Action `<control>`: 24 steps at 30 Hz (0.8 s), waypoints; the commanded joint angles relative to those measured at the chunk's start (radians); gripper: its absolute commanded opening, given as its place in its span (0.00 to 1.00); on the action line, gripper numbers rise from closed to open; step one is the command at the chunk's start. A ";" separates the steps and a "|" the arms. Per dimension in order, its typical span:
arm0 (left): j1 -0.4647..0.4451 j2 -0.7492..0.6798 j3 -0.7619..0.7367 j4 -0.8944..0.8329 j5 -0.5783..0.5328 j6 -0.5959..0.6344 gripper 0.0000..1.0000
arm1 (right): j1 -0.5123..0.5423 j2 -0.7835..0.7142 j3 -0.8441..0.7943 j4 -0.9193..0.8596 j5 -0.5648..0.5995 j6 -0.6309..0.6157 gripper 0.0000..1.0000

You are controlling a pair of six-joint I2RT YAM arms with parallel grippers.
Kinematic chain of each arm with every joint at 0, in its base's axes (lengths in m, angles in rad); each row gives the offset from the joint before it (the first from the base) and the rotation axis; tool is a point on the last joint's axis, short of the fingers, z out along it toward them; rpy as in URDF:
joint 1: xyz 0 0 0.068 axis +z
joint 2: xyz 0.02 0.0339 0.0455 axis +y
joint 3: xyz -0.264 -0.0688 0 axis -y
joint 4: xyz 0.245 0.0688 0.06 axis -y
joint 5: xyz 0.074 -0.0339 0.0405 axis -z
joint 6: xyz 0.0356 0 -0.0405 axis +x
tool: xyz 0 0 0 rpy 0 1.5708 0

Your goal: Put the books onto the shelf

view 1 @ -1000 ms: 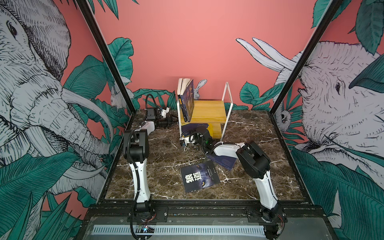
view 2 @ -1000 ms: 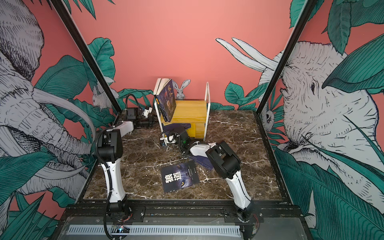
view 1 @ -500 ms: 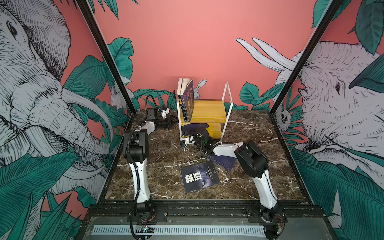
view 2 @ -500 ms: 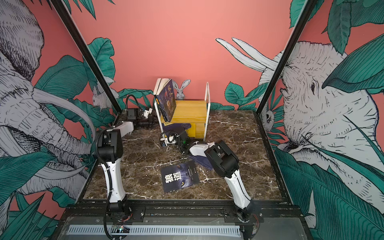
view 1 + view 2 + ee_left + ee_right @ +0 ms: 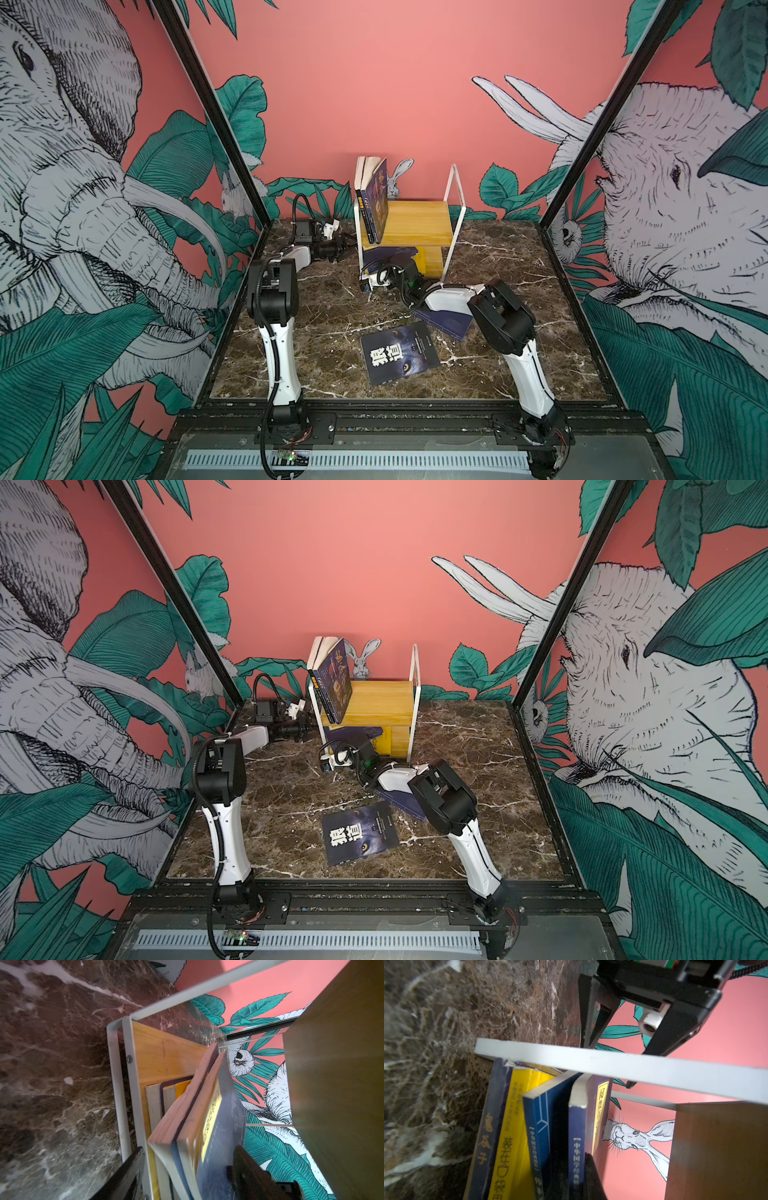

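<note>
At the right gripper (image 5: 392, 261), lower tier of the shelf (image 5: 419, 218): I have it clamped on a navy book with yellow label (image 5: 602, 1109).
That book stands in the lower-tier row, just beside another navy book (image 5: 548, 1126), then a yellow book (image 5: 512, 1126), then a dark book (image 5: 485, 1136) at the frame side. Facing my right gripper from the far side of the row, the left gripper (image 5: 189, 1148) has its jaws spread wide, one finger outside the white frame post and the other on the navy cover; I can't tell if it presses. Above both grippers, leaning books (image 5: 374, 199) rest on the upper tier against the frame. Nearer to me than the right gripper, on the table (image 5: 316, 324), the book with big white characters (image 5: 399, 357) lies flat. One more flat navy book (image 5: 451, 326) lies partly under that arm.
</note>
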 commanded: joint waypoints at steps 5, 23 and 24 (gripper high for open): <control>-0.012 -0.004 0.004 0.111 0.034 -0.090 0.61 | -0.003 0.019 0.029 0.045 -0.005 -0.010 0.00; -0.012 0.039 0.055 0.062 0.026 -0.062 0.32 | -0.003 0.018 0.030 0.032 -0.009 -0.010 0.00; -0.012 0.043 0.061 0.059 0.026 -0.063 0.31 | -0.003 0.017 0.030 0.033 -0.008 -0.010 0.00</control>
